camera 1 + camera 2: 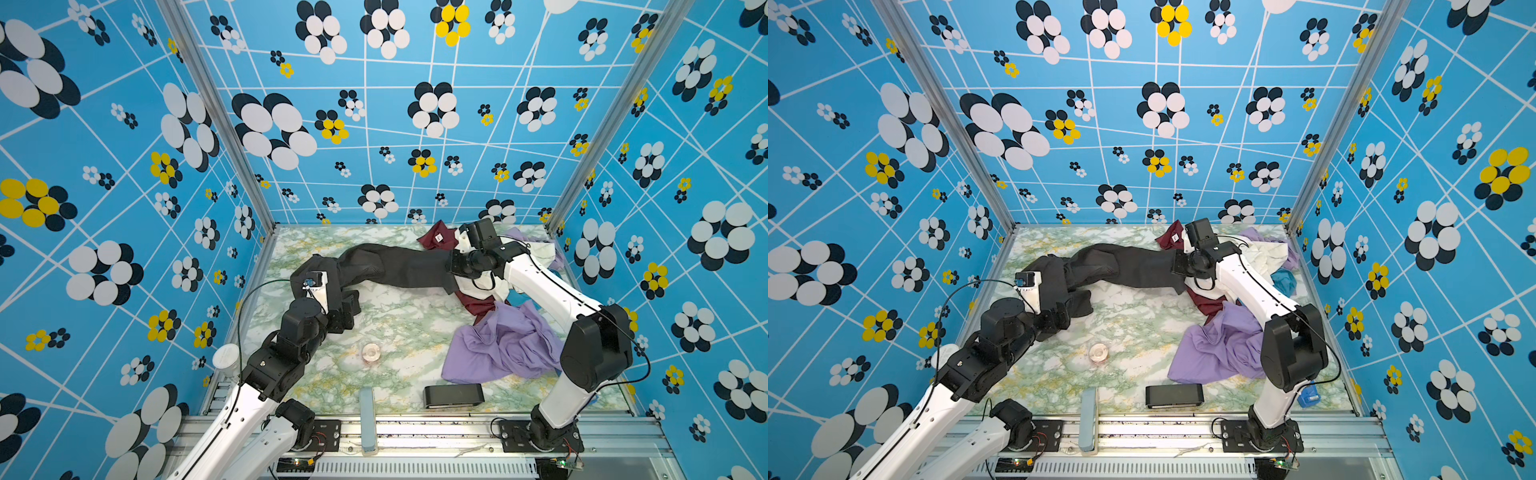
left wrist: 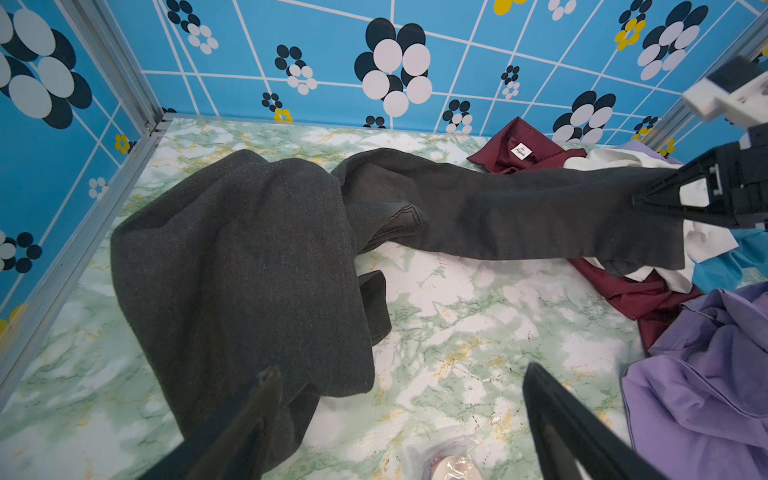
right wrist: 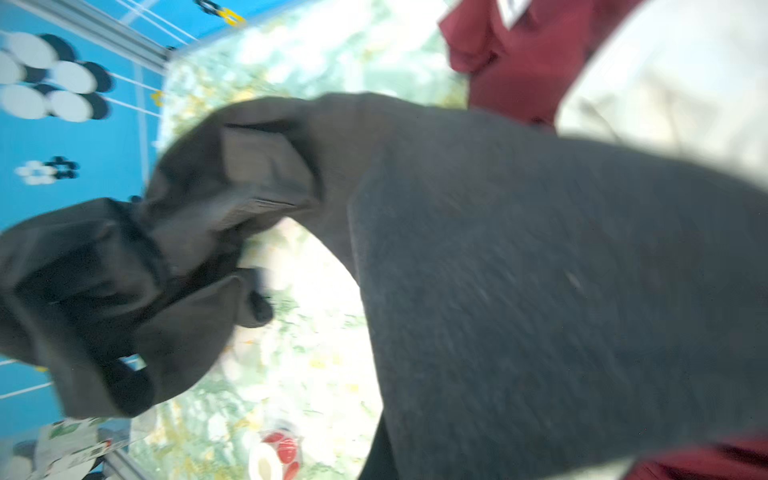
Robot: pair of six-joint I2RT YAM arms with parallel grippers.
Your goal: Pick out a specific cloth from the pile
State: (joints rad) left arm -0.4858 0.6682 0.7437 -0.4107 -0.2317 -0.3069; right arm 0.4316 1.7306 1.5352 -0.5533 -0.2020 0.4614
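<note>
The right end effector [image 2: 652, 199] is clenched on one end of the cloth [image 1: 395, 266]; the cloth stretches across the table [image 1: 395, 332] from the pile [image 1: 507, 345] to the left end effector [image 2: 401, 374]; that one is released, jaws spread beside the cloth's bunched end.
</note>
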